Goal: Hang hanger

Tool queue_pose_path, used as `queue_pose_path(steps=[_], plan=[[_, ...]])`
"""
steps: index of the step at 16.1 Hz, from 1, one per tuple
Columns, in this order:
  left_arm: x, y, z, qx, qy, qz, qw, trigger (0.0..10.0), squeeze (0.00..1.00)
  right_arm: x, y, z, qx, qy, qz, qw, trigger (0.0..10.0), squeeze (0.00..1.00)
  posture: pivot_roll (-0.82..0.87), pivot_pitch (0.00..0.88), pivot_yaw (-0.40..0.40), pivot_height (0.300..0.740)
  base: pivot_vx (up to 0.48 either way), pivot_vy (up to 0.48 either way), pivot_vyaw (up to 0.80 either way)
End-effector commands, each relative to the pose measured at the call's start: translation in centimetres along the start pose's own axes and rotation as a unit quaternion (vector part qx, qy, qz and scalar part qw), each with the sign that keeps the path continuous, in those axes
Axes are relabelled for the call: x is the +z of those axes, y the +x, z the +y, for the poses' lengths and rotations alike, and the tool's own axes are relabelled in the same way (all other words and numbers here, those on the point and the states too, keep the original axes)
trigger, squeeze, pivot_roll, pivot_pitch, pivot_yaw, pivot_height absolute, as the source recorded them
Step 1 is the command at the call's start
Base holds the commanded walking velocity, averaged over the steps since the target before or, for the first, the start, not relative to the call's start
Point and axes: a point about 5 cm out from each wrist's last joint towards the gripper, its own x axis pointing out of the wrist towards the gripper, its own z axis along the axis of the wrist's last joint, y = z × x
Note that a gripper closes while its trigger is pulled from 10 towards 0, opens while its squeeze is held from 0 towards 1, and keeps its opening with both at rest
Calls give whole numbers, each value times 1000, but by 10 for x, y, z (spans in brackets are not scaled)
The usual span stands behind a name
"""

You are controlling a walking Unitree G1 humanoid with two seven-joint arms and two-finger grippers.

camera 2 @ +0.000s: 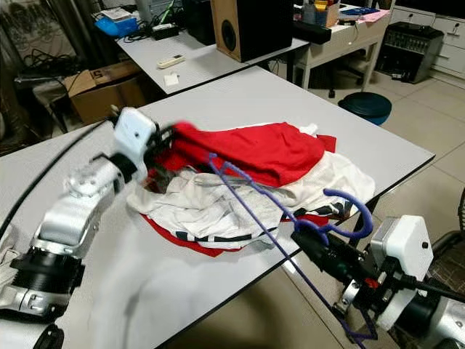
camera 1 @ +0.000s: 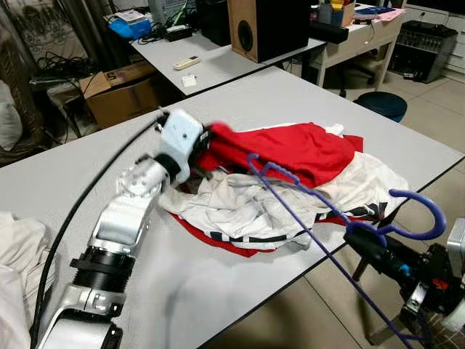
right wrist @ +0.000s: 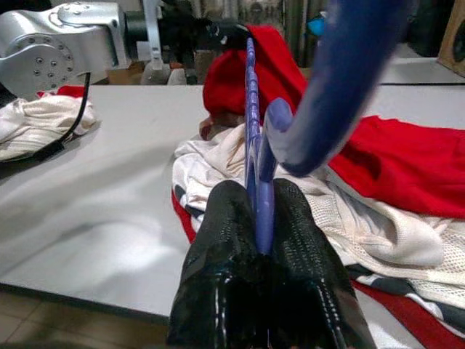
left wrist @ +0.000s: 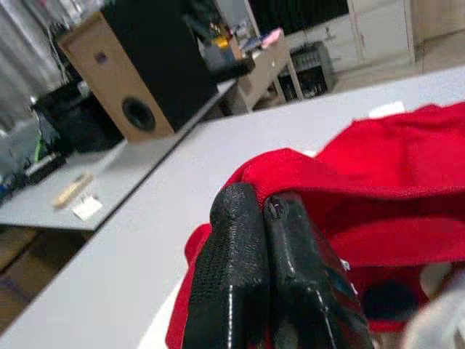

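A blue plastic hanger [camera 1: 407,214] is held at the table's near right edge by my right gripper [camera 1: 362,242], which is shut on its neck just below the hook; one hanger arm reaches over the clothes. A red shirt [camera 1: 298,149] lies on top of a white garment [camera 1: 240,207] in a heap on the grey table [camera 1: 349,109]. My left gripper [camera 1: 208,139] is at the heap's left end, shut on a fold of the red shirt [left wrist: 378,189] and lifting it a little. In the left wrist view its fingers [left wrist: 240,283] are pressed together with red cloth around them.
A second white cloth [camera 1: 18,254] lies at the table's near left. Behind stands another table with a large speaker [camera 1: 265,25], a remote [camera 1: 187,62] and a cardboard box [camera 1: 123,91] on the floor. A round dark stool [camera 1: 383,104] stands to the right.
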Motion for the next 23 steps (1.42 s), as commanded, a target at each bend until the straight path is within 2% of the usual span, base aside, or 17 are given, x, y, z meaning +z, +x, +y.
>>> queue_pose_path(steps=[1,7,13,19,23], plan=[[9,-2,5,2,10,-22,1000,0,0,0,5,-2,-7,9,-10,1000,10000,0,-145,0,149,740,0,0,0],[12,-6,-5,-26,24,-42,998,0,0,-8,19,-18,-26,54,-22,998,10000,0,-131,0,136,740,0,0,0],[15,0,-17,-39,21,-43,998,0,0,-10,38,-16,24,41,-11,999,10000,0,-115,0,123,740,0,0,0],[21,0,-22,-51,23,-52,997,0,0,-13,53,-30,-8,24,4,1000,10000,0,-105,0,113,740,0,0,0],[23,2,-25,-50,22,-52,997,0,0,-16,61,-34,1,-5,25,1000,10000,0,-97,0,104,740,0,0,0]])
